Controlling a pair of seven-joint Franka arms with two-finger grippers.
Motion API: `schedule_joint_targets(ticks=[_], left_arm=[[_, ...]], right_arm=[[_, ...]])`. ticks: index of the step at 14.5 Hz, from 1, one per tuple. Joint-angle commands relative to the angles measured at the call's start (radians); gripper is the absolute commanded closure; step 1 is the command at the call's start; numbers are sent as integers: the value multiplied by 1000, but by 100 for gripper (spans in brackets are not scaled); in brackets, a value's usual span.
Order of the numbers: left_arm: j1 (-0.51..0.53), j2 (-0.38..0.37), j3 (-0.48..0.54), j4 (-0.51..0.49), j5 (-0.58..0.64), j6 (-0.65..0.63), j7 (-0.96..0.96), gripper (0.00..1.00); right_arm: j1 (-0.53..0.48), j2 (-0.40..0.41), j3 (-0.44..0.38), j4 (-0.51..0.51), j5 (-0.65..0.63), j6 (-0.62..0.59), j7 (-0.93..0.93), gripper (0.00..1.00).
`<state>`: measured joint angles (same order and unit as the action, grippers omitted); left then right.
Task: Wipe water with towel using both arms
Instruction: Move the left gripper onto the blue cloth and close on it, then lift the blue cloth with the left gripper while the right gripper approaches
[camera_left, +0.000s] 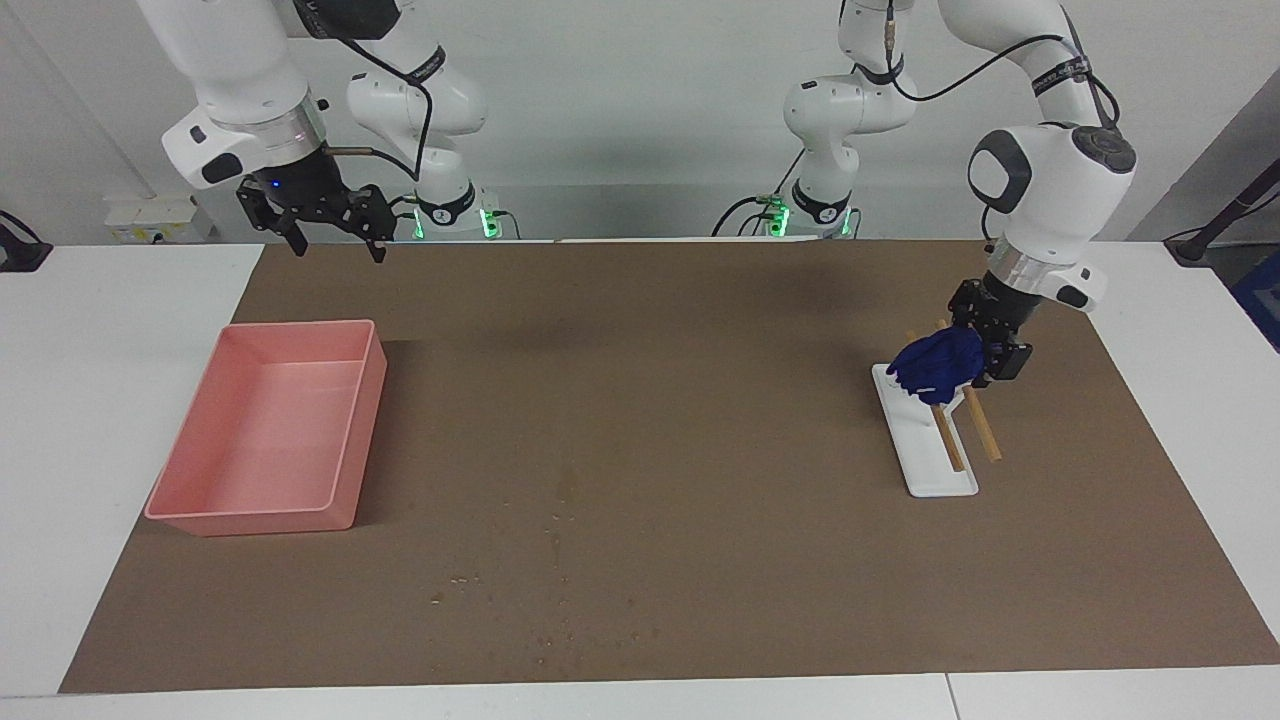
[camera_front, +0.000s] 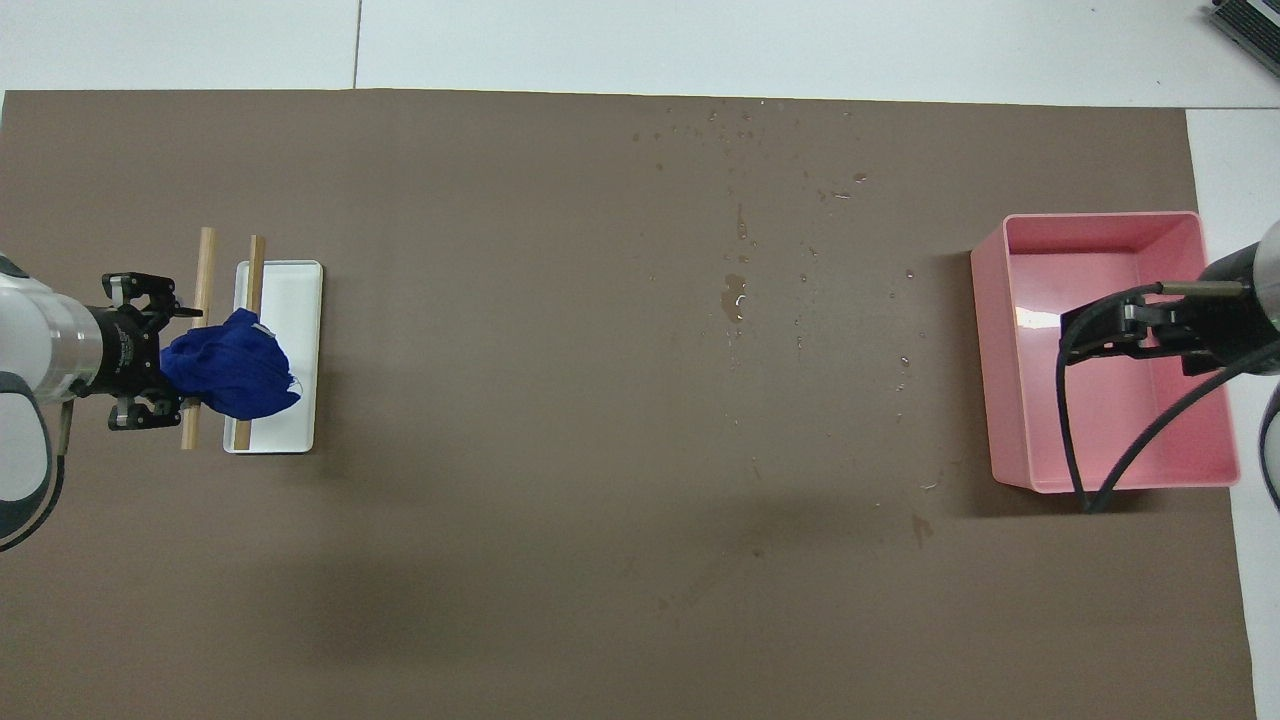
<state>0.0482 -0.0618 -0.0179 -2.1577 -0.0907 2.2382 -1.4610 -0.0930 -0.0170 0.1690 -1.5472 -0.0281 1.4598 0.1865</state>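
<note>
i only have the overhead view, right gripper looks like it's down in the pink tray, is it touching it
observer: No. In the facing view the right gripper hangs high above the pink tray, well clear of it, jaws spread open.
operator: ok and the towel, is it lying flat on that rack
observer: No. The wooden rods slant up from the white base, and the towel is bunched at their raised end, not yet held in the left gripper. I cannot tell whether it is clear of the rods.
</note>
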Motion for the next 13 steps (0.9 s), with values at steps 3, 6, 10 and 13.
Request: schedule_joint_targets(ticks=[3,6,10,13], left_arm=[[-11,-7,9,-17,-11,-17,80,100],[-16,-6,9,-8,-11,-46,106,100],[-22,49,6,151,-14,-210,100,100],[-39,111,6,324,-69,-356,90,100]], right_arm=[[-4,-34,4,-42,4,20,11,3],[-4,-34,4,-41,4,20,7,24],[-4,-34,4,-41,4,20,5,26],[-2,-32,9,-37,4,40,13,25]])
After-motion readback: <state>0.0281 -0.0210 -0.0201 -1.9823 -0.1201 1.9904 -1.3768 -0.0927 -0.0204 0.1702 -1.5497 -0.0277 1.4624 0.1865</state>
